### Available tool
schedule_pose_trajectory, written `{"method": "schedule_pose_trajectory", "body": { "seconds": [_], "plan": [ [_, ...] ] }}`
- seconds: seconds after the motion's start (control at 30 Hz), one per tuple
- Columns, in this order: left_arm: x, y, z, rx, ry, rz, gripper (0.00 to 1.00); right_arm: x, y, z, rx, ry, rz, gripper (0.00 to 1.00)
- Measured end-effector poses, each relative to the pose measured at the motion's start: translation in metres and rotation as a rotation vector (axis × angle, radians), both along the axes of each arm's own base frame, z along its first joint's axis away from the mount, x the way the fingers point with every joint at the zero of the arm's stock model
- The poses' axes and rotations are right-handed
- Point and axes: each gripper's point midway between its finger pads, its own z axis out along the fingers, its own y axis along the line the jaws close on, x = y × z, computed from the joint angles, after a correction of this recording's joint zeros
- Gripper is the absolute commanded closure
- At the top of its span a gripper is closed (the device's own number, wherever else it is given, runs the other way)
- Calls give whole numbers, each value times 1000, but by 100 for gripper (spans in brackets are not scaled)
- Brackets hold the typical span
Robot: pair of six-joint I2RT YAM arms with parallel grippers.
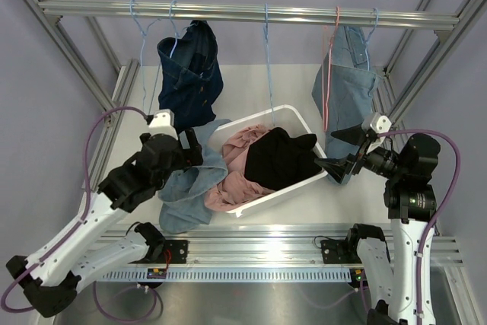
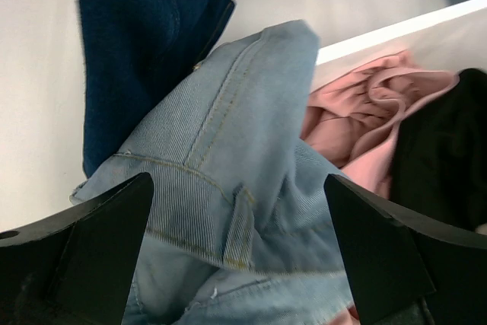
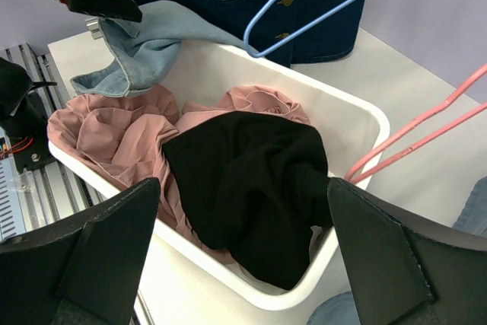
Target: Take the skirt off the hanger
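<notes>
A light blue denim skirt (image 1: 186,188) lies draped over the left rim of the white bin (image 1: 259,116), off any hanger. My left gripper (image 1: 196,148) hovers just above it, open, its fingers straddling the waistband (image 2: 228,135) without touching. An empty blue hanger (image 1: 268,74) dangles from the rail over the bin, also seen as a blue hanger (image 3: 304,5) in the right wrist view. My right gripper (image 1: 335,159) stands open at the bin's right side, nothing between its fingers (image 3: 99,249). From there the light skirt (image 3: 144,51) shows at the bin's far corner.
The bin holds a pink garment (image 1: 236,180) and a black one (image 1: 278,157). A dark denim skirt (image 1: 190,74) hangs at the left of the rail. A pale denim piece (image 1: 344,93) hangs at the right beside a pink hanger (image 1: 327,81). Frame posts flank the table.
</notes>
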Motion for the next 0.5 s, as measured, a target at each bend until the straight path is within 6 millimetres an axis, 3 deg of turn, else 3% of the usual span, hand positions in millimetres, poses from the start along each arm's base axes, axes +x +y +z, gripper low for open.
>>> {"method": "schedule_pose_trajectory", "body": {
  "seconds": [0.13,0.37,0.47,0.5],
  "plan": [
    [10,7,-19,48,51,43,3,0,-1,0,2,1,-1,0],
    [11,24,-47,44,108,97,12,-1,-1,0,4,1,3,0],
    [8,27,-59,20,133,105,37,-1,0,1,4,1,8,1],
    [8,28,-62,12,138,108,55,-2,0,1,5,1,11,0]
  ]
}}
